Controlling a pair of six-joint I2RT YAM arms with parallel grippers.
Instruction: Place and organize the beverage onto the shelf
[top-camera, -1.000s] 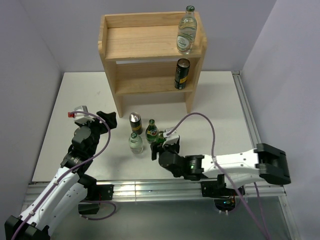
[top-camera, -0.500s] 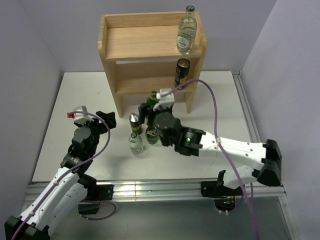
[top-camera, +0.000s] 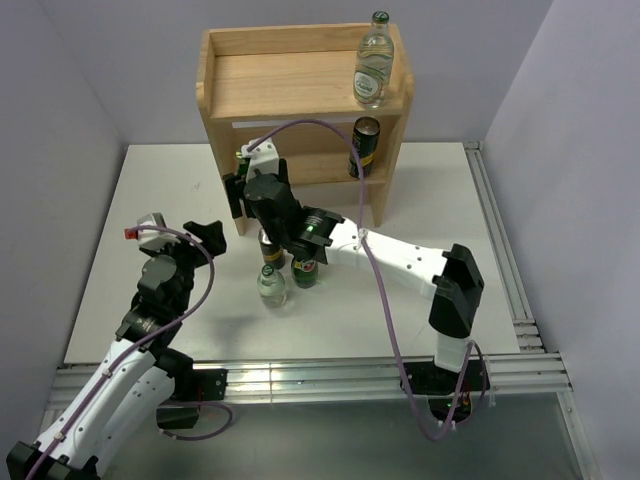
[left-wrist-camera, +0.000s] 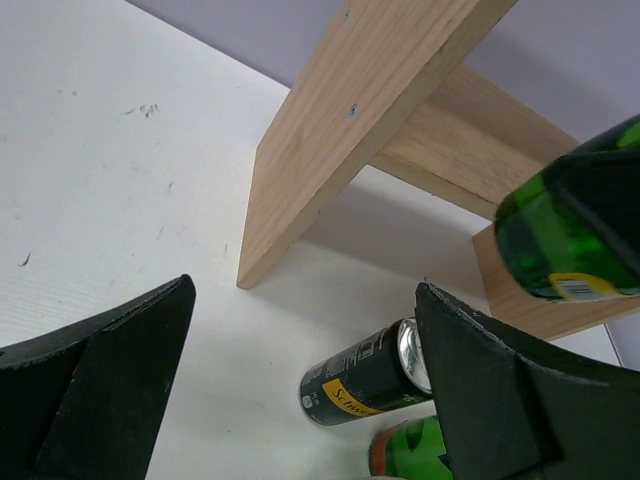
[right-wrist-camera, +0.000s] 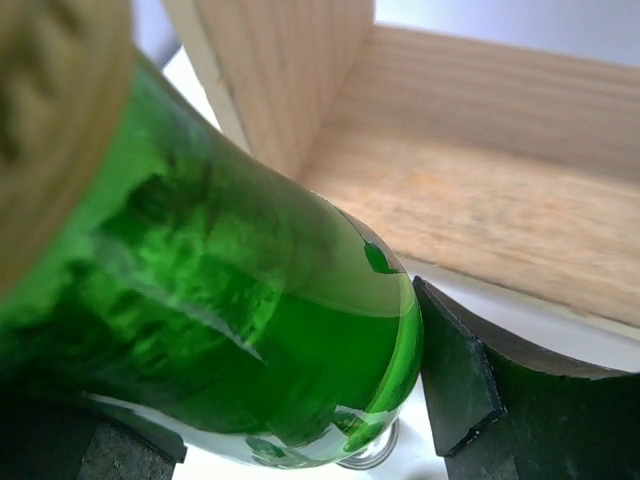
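The light wooden shelf (top-camera: 300, 85) stands at the back. A clear glass bottle (top-camera: 372, 60) stands at the right of its top board, and a dark can (top-camera: 363, 147) at the right of its lower board. My right gripper (top-camera: 243, 188) is shut on a dark green bottle (top-camera: 241, 158) at the left end of the lower tier; the bottle fills the right wrist view (right-wrist-camera: 220, 320), tilted beside the lower board (right-wrist-camera: 480, 190). A dark can (top-camera: 270, 245), a green bottle (top-camera: 303, 268) and a clear bottle (top-camera: 270, 285) stand on the table. My left gripper (top-camera: 210, 238) is open and empty, left of them.
In the left wrist view the shelf's left side panel (left-wrist-camera: 350, 130) stands ahead, with the table can (left-wrist-camera: 375, 375) and the held green bottle (left-wrist-camera: 580, 230) to the right. The right arm (top-camera: 400, 260) stretches across the table over the standing drinks. A metal rail (top-camera: 495, 240) edges the table's right side.
My right gripper has lifted a green bottle from the group on the table and carried it back and left to the shelf's lower tier. The left arm has barely moved.
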